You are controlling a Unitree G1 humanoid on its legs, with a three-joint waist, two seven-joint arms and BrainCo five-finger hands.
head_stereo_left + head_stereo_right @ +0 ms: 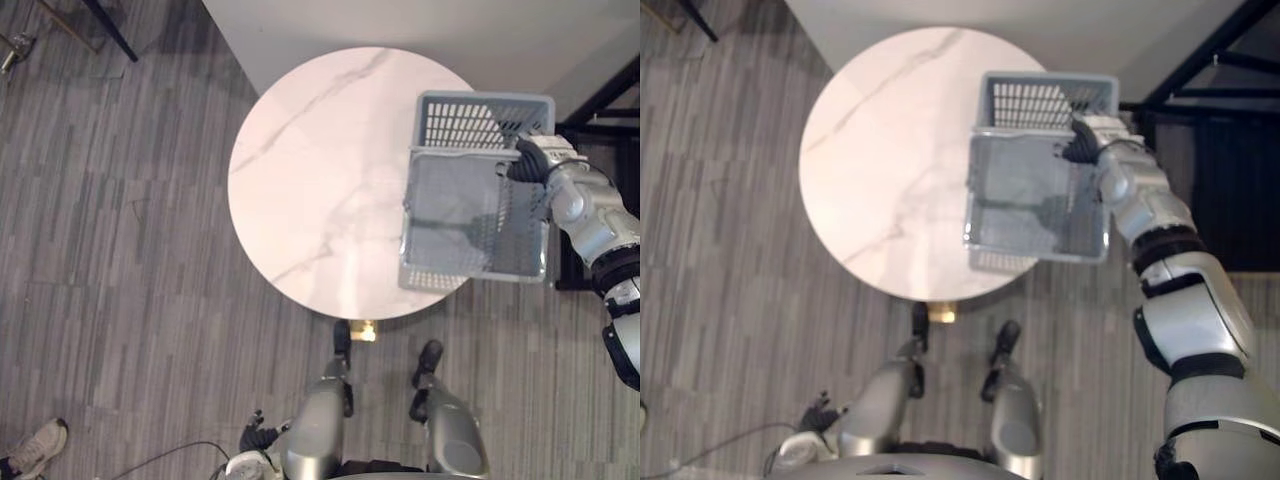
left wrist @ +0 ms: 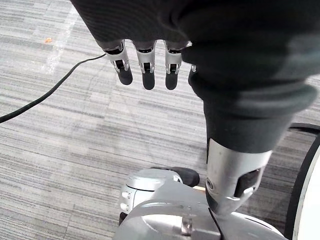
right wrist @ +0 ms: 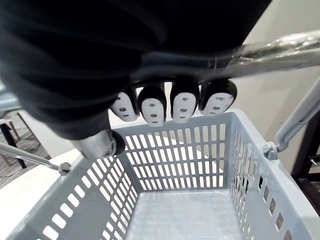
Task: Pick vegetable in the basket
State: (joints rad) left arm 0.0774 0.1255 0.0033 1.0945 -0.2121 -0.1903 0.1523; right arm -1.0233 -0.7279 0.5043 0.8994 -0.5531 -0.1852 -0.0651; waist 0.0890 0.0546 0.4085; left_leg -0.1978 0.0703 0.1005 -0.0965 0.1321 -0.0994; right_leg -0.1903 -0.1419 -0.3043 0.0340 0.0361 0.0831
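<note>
A grey slotted plastic basket (image 1: 485, 100) hangs tilted over the right edge of the round white marble table (image 1: 320, 180). My right hand (image 1: 530, 160) is shut on its metal handle (image 3: 270, 55), the fingers (image 3: 170, 105) curled over the bar. The right wrist view looks down into the basket (image 3: 175, 155), whose floor is bare, with no vegetable seen in it or on the table. My left hand (image 2: 145, 60) hangs low at my side (image 1: 258, 432) over the floor, fingers relaxed and holding nothing.
A pale wall runs behind the table. A dark metal frame (image 1: 600, 100) stands close to the right of the basket. A person's shoe (image 1: 35, 448) is at the lower left on the grey plank floor. Dark furniture legs (image 1: 110, 30) show at the far left.
</note>
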